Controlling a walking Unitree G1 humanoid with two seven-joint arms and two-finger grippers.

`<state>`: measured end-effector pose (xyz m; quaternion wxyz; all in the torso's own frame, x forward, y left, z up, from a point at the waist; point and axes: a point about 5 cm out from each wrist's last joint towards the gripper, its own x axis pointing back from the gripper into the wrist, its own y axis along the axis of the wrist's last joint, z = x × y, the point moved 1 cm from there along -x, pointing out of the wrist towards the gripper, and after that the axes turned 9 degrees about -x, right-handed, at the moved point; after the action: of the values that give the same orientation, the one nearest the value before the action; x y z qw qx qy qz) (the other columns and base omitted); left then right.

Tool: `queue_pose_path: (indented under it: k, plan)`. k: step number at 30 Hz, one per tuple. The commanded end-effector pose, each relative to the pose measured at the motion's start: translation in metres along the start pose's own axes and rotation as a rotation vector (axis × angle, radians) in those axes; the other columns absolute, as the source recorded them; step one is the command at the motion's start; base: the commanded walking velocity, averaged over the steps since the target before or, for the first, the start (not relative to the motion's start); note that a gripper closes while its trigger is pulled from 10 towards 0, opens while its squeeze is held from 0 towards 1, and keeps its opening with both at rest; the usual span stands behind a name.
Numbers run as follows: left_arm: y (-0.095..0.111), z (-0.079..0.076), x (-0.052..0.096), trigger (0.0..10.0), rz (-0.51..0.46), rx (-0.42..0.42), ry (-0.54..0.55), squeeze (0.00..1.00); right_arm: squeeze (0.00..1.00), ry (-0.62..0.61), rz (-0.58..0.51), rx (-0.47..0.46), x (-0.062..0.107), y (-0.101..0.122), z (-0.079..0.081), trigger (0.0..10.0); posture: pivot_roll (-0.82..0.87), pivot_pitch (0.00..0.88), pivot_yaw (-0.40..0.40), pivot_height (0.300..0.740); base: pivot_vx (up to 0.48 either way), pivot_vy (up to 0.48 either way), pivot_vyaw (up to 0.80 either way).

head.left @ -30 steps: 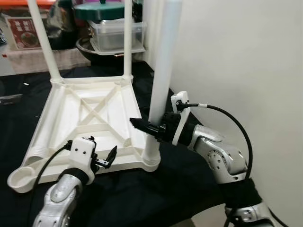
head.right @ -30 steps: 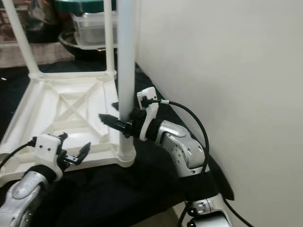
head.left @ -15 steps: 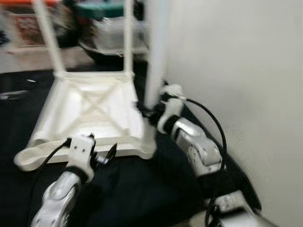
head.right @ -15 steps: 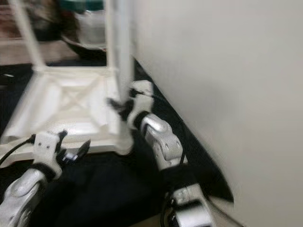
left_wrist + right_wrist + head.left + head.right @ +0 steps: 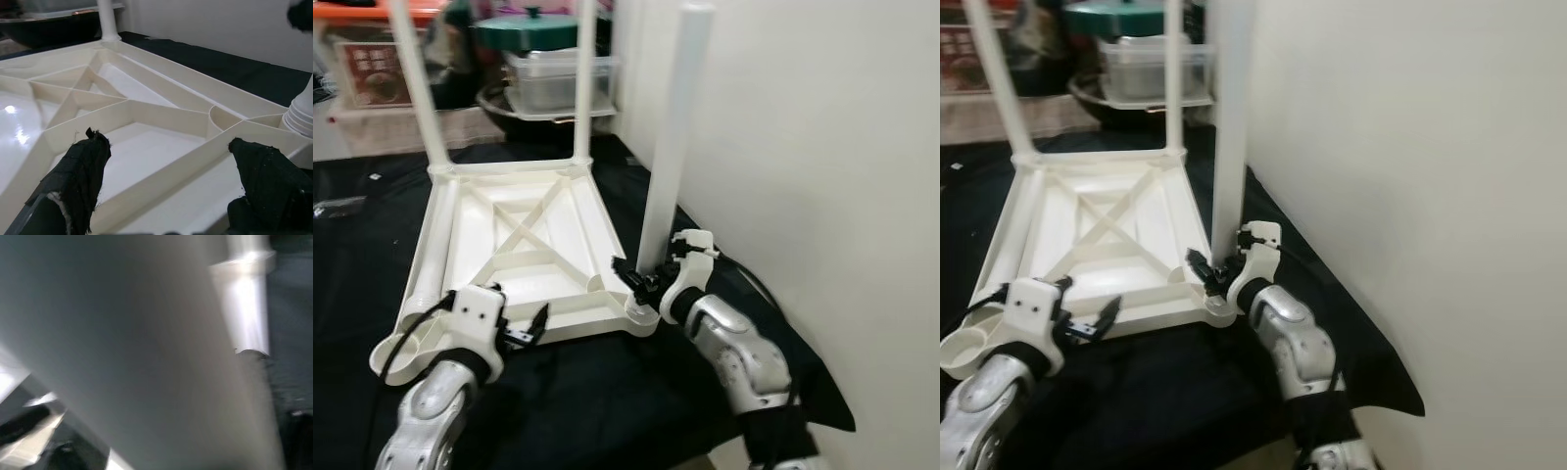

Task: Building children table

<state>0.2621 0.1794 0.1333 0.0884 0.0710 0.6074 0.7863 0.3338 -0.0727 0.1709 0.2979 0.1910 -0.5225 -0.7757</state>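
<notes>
With the right claw [image 5: 641, 282] clamped low on the third leg [image 5: 672, 147] at the upturned tabletop [image 5: 519, 245]'s 5 o'clock corner and the left claw [image 5: 171, 171] spread open, seating looks underway — next, press it straight down.

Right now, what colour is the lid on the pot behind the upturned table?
Green, with a dark knob; the lid shows best in the left eye view.

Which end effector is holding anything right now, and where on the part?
The right end effector grips the near-right table leg low down, just above its socket in the upturned tabletop. The left end effector is open at the tabletop's near edge, holding nothing.
</notes>
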Motion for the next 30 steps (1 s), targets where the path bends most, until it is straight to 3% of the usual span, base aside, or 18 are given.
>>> queue_pose_path:
  k: [1, 4, 5, 9, 10, 11, 12, 13, 14, 15, 16, 18, 21, 22, 26, 27, 29, 30]
  plan:
    - [-0.004, -0.001, 0.001, 10.0, 0.017, 0.008, -0.007, 0.0, 0.0, 0.241, -0.026, 0.024, -0.004, 0.023, 0.014, 10.0, 0.09, 0.0, -0.071, 0.74, 0.0, 0.0, 0.0]
    - [-0.004, 0.0, 0.001, 10.0, 0.015, 0.007, -0.006, 0.0, 0.0, 0.396, -0.017, 0.058, 0.002, 0.035, 0.021, 10.0, 0.09, 0.0, -0.075, 0.74, 0.0, 0.0, 0.0]
    - [-0.004, 0.0, 0.001, 10.0, 0.015, 0.006, -0.004, 0.0, 0.0, 0.515, 0.027, 0.092, 0.007, 0.036, 0.027, 0.0, 0.1, 0.0, -0.083, 0.74, 0.0, 0.0, 0.0]
    - [-0.004, 0.001, 0.001, 10.0, 0.016, 0.004, -0.002, 0.0, 0.0, 0.582, 0.077, 0.119, 0.009, 0.031, 0.03, 0.0, 0.11, 0.0, -0.088, 0.74, 0.0, 0.0, 0.0]
    - [-0.004, 0.002, 0.003, 10.0, 0.018, 0.003, 0.003, 0.0, 0.0, 0.351, 0.05, 0.099, -0.005, 0.024, 0.015, 0.0, 0.12, 0.0, -0.092, 0.74, 0.0, 0.0, 0.0]
    - [-0.004, 0.002, 0.003, 10.0, 0.018, 0.003, 0.003, 0.0, 0.0, 0.351, 0.05, 0.099, -0.005, 0.024, 0.015, 0.0, 0.12, 0.0, -0.092, 0.74, 0.0, 0.0, 0.0]
    - [-0.004, 0.003, 0.004, 10.0, 0.021, 0.001, 0.007, 0.0, 0.0, -0.051, 0.0, 0.017, -0.015, 0.019, -0.018, 0.0, 0.12, 0.0, -0.089, 0.74, 0.0, 0.0, 0.0]
    - [-0.004, 0.003, 0.005, 10.0, 0.023, 0.0, 0.01, 0.0, 0.0, -0.461, -0.02, -0.047, -0.008, 0.005, -0.052, 0.0, 0.12, 0.0, -0.088, 0.74, 0.0, 0.0, 0.0]
    - [-0.004, 0.003, 0.005, 10.0, 0.023, 0.0, 0.01, 0.0, 0.0, -0.461, -0.02, -0.047, -0.008, 0.005, -0.052, 0.0, 0.12, 0.0, -0.088, 0.74, 0.0, 0.0, 0.0]
    - [-0.005, 0.003, 0.006, 10.0, 0.024, 0.0, 0.011, 0.0, 0.0, -0.763, -0.018, -0.091, 0.009, -0.009, -0.075, 0.0, 0.12, 0.0, -0.084, 0.74, 0.0, 0.0, 0.0]
    - [-0.005, 0.003, 0.006, 10.0, 0.024, 0.0, 0.011, 0.0, 0.0, -0.763, -0.018, -0.091, 0.009, -0.009, -0.075, 0.0, 0.12, 0.0, -0.084, 0.74, 0.0, 0.0, 0.0]
    - [-0.005, 0.003, 0.006, 10.0, 0.027, 0.0, 0.005, 0.0, 0.0, -1.026, -0.093, -0.064, 0.045, -0.022, -0.086, 0.0, 0.11, 0.0, -0.075, 0.74, 0.0, 0.0, 0.0]
    - [-0.005, 0.002, 0.006, 10.0, 0.029, 0.0, -0.001, 0.0, 0.0, -1.002, -0.085, -0.076, 0.049, -0.028, -0.078, 0.0, 0.1, 0.0, -0.068, 0.74, 0.0, 0.0, 0.0]
    - [-0.005, 0.001, 0.005, 10.0, 0.03, 0.0, -0.006, 0.0, 0.0, -0.901, -0.084, -0.089, 0.044, -0.029, -0.066, 2.2, 0.09, 0.0, -0.054, 0.74, 0.0, 0.0, 0.0]
    - [-0.006, 0.0, 0.004, 10.0, 0.03, 0.001, -0.011, 0.0, 0.0, -0.762, -0.073, -0.108, 0.035, -0.029, -0.053, 2.2, 0.08, 0.0, -0.052, 0.74, 0.0, 0.0, 0.0]
    - [-0.006, 0.0, 0.004, 10.0, 0.03, 0.002, -0.016, 0.0, 1.0, -0.562, -0.142, -0.133, 0.02, -0.011, -0.037, 10.0, 0.08, 0.0, -0.05, 0.74, 0.0, 0.0, 0.0]
    - [-0.006, 0.0, 0.004, 10.0, 0.03, 0.002, -0.016, 0.0, 1.0, -0.562, -0.142, -0.133, 0.02, -0.011, -0.037, 10.0, 0.08, 0.0, -0.05, 0.74, 0.0, 0.0, 0.0]
    - [-0.006, -0.001, 0.003, 10.0, 0.029, 0.003, -0.021, 0.0, 1.0, -0.285, -0.175, -0.137, 0.007, 0.009, -0.015, 10.0, 0.08, 0.0, -0.057, 0.74, 0.0, 0.0, 0.0]
